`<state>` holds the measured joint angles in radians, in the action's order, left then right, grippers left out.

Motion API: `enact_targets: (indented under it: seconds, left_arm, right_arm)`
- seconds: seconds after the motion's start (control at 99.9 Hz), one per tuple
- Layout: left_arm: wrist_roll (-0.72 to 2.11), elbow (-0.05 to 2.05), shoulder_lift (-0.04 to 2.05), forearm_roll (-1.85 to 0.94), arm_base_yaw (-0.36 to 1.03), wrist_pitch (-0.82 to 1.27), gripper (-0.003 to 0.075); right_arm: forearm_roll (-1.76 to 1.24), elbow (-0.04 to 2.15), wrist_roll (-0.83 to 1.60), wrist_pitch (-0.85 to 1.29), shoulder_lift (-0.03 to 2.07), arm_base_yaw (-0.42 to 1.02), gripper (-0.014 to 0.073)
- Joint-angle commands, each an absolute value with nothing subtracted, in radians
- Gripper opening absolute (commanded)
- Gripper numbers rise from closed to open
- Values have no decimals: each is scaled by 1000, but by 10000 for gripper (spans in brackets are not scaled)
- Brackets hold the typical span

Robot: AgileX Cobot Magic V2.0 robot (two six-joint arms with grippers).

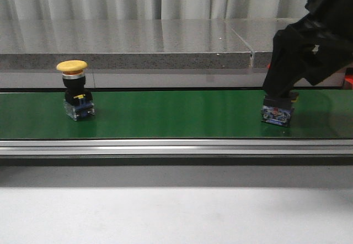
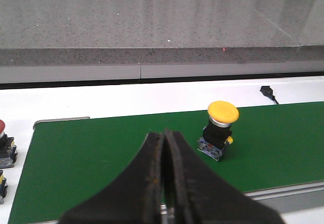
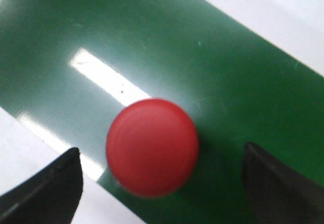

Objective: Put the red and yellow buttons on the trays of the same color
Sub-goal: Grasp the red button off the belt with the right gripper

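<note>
Only the right wrist view shows the red button (image 3: 152, 146) between the right gripper's (image 3: 162, 183) parted fingers. The left gripper (image 2: 164, 183), pressed together, is held well back from the yellow button (image 2: 221, 128) on the green belt (image 1: 176, 114).

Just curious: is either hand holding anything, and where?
Nothing is held. The right hand is open around the red button, not touching. The left hand is shut on nothing.

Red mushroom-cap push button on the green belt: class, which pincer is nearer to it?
Right. The right pincer sits open directly over the red mushroom-cap push button, fingers either side. The left pincer is shut, back from the belt, facing the yellow button.
</note>
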<state>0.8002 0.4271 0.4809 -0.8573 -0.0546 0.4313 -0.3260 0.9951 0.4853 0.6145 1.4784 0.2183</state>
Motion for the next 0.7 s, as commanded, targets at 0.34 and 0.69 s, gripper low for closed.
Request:
enact_targets:
  seconds: [0.34, 0.69]
  left_arm:
    - [798, 454, 483, -893, -47, 381, -19]
    - [798, 454, 483, -893, -47, 381, -19]
  right_arm:
    - [-314, 1122, 461, 742, 1514, 212, 139]
    - [-251, 1446, 348, 1006, 1496, 10, 52]
